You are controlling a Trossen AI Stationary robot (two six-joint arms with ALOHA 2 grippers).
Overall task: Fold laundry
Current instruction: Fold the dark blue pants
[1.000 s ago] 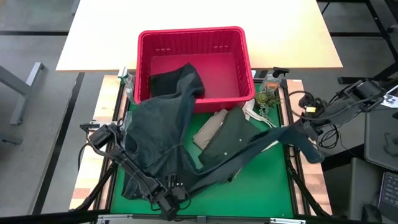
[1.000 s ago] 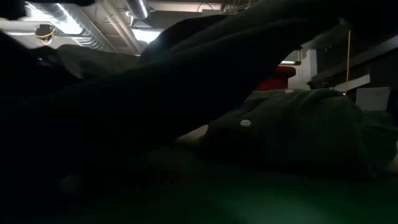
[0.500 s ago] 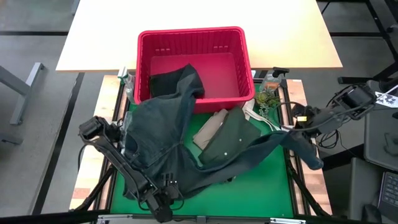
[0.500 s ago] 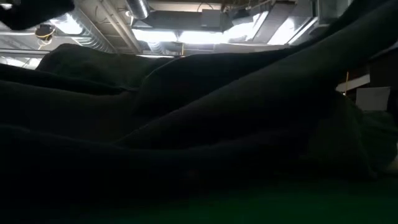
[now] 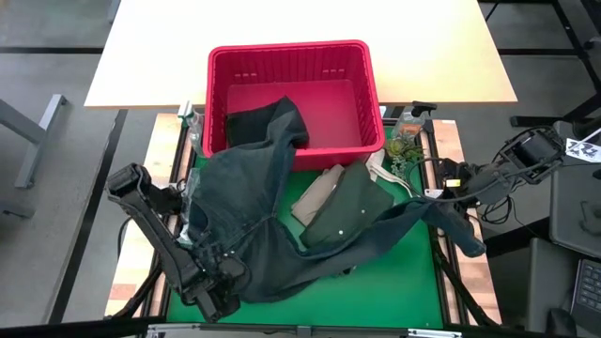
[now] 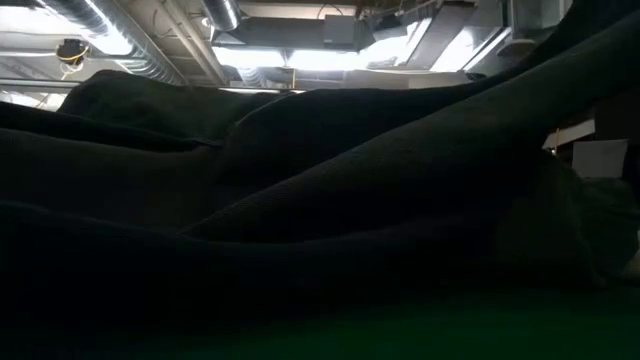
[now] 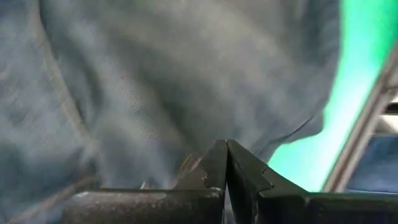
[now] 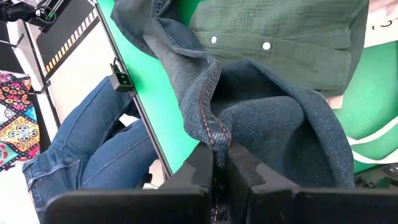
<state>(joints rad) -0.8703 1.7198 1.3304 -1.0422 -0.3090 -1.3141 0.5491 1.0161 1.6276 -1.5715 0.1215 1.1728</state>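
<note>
1. Jeans [image 5: 254,225] lie stretched across our green mat [image 5: 394,282] from 7 o'clock to 3 o'clock, their upper part still hooked over the red basket [image 5: 291,56] rim at 12 o'clock.
2. Our left gripper [image 5: 214,293] sits at 7 o'clock, fingers pressed together on denim, as its wrist view shows.
3. Our right gripper [image 5: 434,195] at 3 o'clock pinches a seamed hem, with loose fabric hanging past the table edge.
4. An olive-green shirt [image 5: 343,211] and tan top [image 5: 315,195] lie under the slack leg near centre.
5. We judge further pulling could drag the basket, sweep those garments aside, or slip the thin hem from our right pinch.
</note>
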